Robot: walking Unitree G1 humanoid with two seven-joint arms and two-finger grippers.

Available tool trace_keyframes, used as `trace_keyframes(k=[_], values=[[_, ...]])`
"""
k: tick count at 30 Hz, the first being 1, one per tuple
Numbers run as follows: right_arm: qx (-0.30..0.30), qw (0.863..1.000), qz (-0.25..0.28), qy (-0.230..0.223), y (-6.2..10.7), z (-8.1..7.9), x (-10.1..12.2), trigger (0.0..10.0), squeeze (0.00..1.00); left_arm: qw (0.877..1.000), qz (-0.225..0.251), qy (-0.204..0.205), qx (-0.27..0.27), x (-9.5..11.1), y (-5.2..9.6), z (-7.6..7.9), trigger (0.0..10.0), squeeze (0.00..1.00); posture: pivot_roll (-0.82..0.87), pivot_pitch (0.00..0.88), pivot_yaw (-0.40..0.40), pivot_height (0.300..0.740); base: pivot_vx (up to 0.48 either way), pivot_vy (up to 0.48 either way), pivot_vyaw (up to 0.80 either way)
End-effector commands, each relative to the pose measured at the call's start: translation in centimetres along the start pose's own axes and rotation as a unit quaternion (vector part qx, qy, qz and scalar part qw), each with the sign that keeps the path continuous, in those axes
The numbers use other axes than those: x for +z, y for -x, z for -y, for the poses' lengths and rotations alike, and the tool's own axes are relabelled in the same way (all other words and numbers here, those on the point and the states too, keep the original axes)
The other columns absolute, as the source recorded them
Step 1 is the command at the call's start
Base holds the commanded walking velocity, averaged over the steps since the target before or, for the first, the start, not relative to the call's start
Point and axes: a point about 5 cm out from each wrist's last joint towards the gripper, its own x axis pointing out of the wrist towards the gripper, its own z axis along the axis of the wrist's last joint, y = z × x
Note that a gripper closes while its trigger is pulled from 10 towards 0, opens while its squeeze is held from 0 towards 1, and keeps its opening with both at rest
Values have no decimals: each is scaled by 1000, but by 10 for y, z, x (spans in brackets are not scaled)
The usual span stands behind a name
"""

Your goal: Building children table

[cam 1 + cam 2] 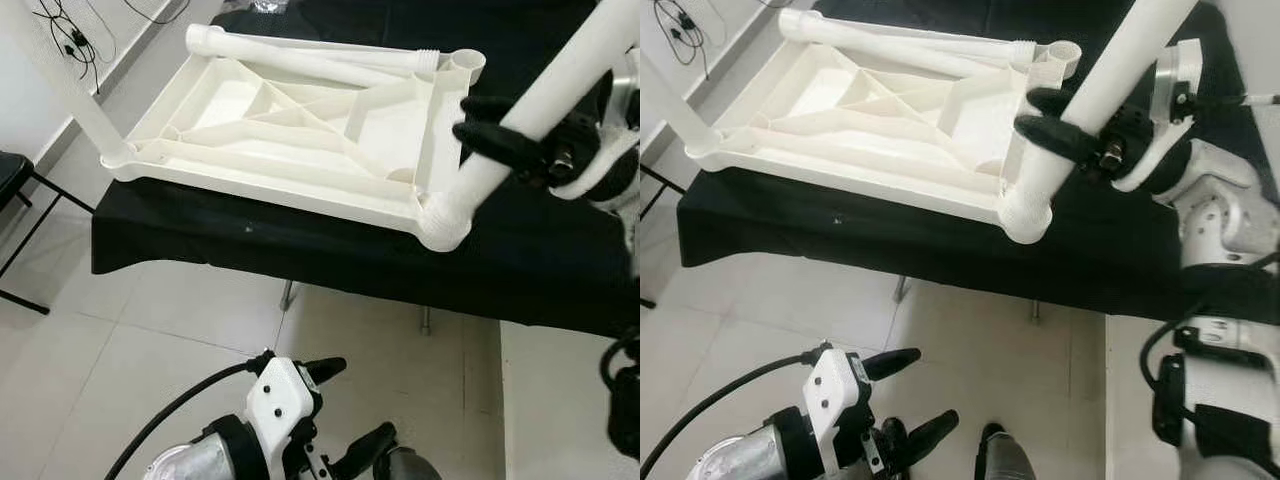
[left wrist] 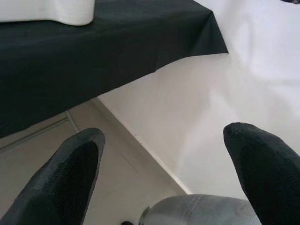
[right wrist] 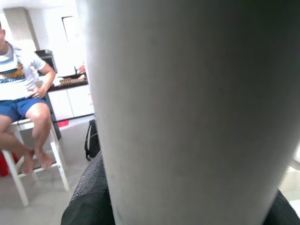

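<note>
White tabletop [image 1: 300, 130] lies upside down on the black-draped bench [image 1: 300, 250]. Nearest, at 6 o'clock, the left gripper [image 1: 340, 400] hangs low, fingers apart. At 3 o'clock the right gripper [image 1: 490, 125] clamps a leg [image 1: 540, 100] seated in the near corner socket; farther off, a loose leg [image 1: 320, 55] rests across the far edge.

Room to move around the white table top

The white table top [image 1: 300, 130] lies upside down on the black cloth [image 1: 300, 250]. A loose leg [image 1: 310, 55] blocks its far edge. Standing legs [image 1: 545, 100] block two corners. The floor [image 1: 150, 340] in front is open.
</note>
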Motion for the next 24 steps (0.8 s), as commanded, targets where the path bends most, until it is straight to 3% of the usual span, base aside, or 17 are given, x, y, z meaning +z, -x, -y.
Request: trace_keyframes(k=[1, 9, 14, 24], values=[[5, 1000, 15, 14, 0, 0, 6, 10000, 0, 1000, -6, -6, -11, -2, 3, 4, 10000, 0, 99, 378, 56, 740, 0, 0, 0], [66, 997, -35, -3, -2, -14, -4, 10000, 0, 1000, -4, -18, 4, 0, 3, 2, 10000, 0, 110, 385, 54, 740, 0, 0, 0], [115, 992, -52, 1, -16, -23, -11, 10000, 0, 1000, -4, -23, 10, 1, 3, 2, 10000, 0, 115, 387, 50, 740, 0, 0, 0], [97, 990, -96, 38, -24, -11, -16, 10000, 0, 1000, -3, -27, 16, 1, 2, 3, 10000, 0, 122, 392, 44, 740, 0, 0, 0]])
